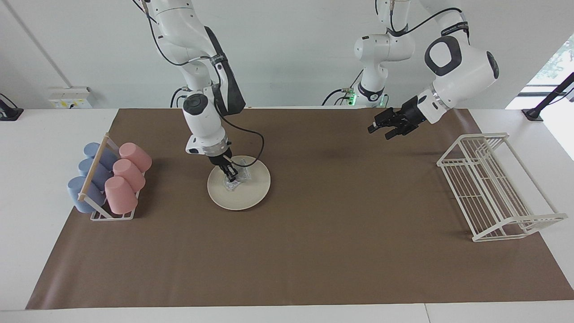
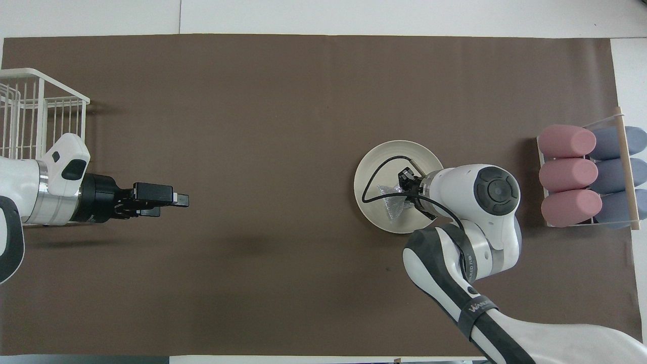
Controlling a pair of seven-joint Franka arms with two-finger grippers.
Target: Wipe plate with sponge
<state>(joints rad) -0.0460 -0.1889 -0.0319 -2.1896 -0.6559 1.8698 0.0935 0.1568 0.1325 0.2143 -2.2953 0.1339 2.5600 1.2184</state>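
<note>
The cream plate [image 1: 252, 193] [image 2: 385, 161] lies on the brown mat toward the right arm's end of the table. The silvery mesh sponge [image 1: 235, 184] [image 2: 390, 205] rests on the plate's middle. My right gripper [image 1: 232, 176] [image 2: 404, 186] points down onto the plate and is shut on the sponge, pressing it against the plate. Its wrist hides part of the plate in the overhead view. My left gripper [image 1: 380, 129] [image 2: 174, 200] hangs open and holds nothing, above the mat toward the left arm's end.
A holder with pink and blue cups [image 1: 110, 179] [image 2: 586, 174] stands beside the plate at the right arm's end. A white wire rack [image 1: 493, 188] [image 2: 35, 116] stands at the left arm's end. The brown mat [image 1: 314, 251] covers the table.
</note>
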